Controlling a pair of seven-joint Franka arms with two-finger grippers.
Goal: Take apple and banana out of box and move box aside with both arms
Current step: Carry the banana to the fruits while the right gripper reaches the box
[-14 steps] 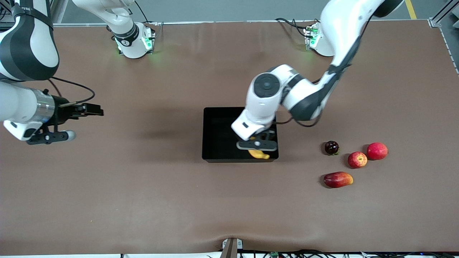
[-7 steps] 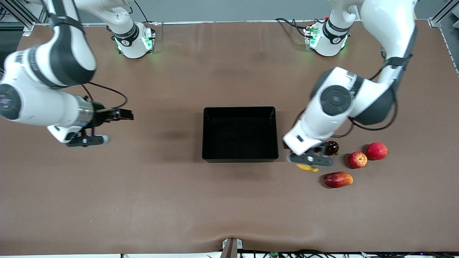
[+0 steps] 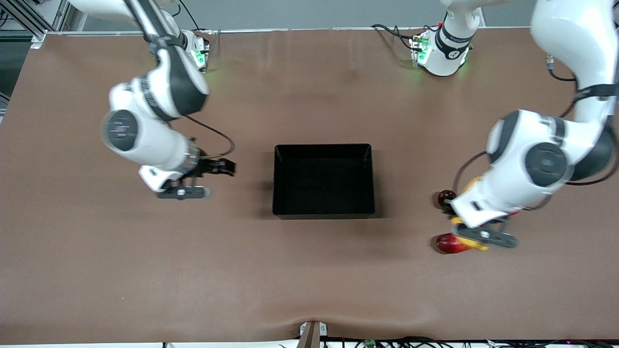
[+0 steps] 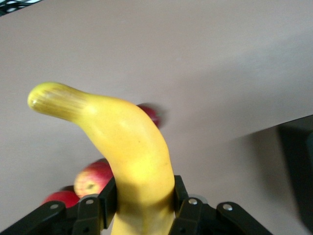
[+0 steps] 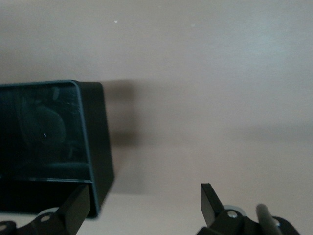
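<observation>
Since a moment ago we see the left pincer (image 3: 485,236) has carried the one banana (image 4: 124,152) out of the single black box (image 3: 323,181) and over the fruits at the left arm's end of the tabletop (image 3: 309,270), clenched around it. The right pincer (image 3: 184,192), fingers spread, has swung down beside the box. In the left wrist view three red fruits show; one apple (image 4: 93,179) lies beneath.

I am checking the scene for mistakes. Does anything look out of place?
No. The left gripper, jaws shut on the banana, is over the loose fruits, not the box, which holds nothing.
</observation>
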